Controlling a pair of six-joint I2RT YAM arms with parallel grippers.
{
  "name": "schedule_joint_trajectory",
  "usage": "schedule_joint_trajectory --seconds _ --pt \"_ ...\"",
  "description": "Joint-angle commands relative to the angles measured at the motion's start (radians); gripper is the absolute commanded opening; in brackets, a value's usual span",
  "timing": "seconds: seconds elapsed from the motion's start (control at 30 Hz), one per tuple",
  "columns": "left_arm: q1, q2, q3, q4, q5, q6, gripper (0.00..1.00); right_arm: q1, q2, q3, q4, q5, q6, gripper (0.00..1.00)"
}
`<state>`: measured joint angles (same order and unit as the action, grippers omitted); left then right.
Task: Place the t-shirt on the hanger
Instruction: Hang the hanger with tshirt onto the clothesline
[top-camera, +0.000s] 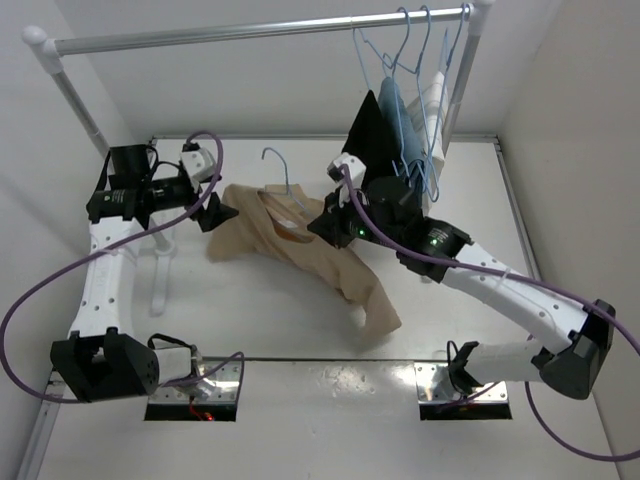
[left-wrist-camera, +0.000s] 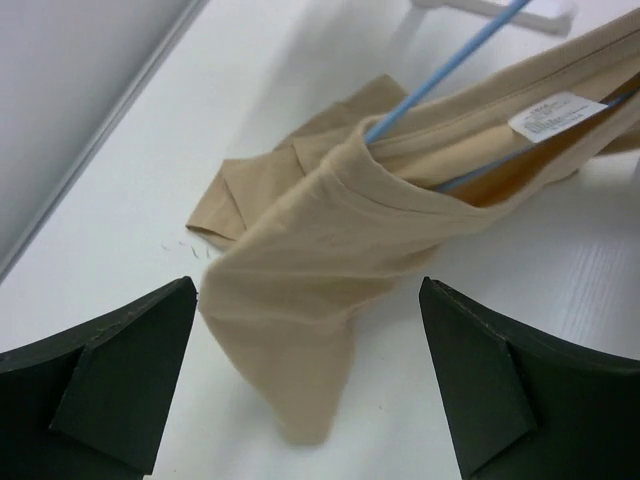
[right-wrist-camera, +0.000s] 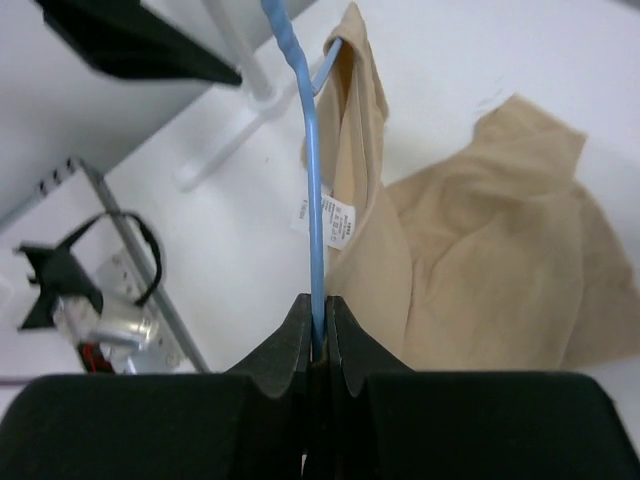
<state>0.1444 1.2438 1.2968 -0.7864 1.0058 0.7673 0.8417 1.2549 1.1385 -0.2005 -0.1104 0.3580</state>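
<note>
The tan t-shirt (top-camera: 300, 245) hangs crumpled above the middle of the table, its lower part trailing toward the front (top-camera: 375, 305). The light-blue hanger (top-camera: 282, 170) has its wire inside the shirt's neck, with the hook sticking out toward the back. My right gripper (top-camera: 325, 225) is shut on the hanger's wire (right-wrist-camera: 315, 200) and holds it beside the neck label (right-wrist-camera: 335, 220). My left gripper (top-camera: 215, 212) is open at the shirt's left shoulder. In the left wrist view a fold of the shirt (left-wrist-camera: 300, 320) hangs between its spread fingers (left-wrist-camera: 120, 370), touching neither.
A clothes rack's rail (top-camera: 250, 30) spans the back. Blue wire hangers with black, blue and white garments (top-camera: 400, 120) hang at its right end, just behind my right arm. The rack's white foot (top-camera: 160, 270) stands by my left arm.
</note>
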Motion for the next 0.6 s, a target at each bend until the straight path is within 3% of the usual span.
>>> schedule_joint_trajectory --seconds 0.0,0.23,0.57 --pt "0.012 -0.026 0.022 0.13 0.001 -0.187 1.0 0.01 0.003 0.137 0.027 0.149 0.041 0.0" --pt "-0.035 -0.047 -0.07 0.151 -0.095 -0.247 1.0 0.019 0.031 0.303 0.009 0.397 -0.025 0.0" --pt "-0.083 -0.069 -0.149 0.151 -0.131 -0.257 1.0 0.019 -0.031 0.388 0.082 0.549 -0.154 0.0"
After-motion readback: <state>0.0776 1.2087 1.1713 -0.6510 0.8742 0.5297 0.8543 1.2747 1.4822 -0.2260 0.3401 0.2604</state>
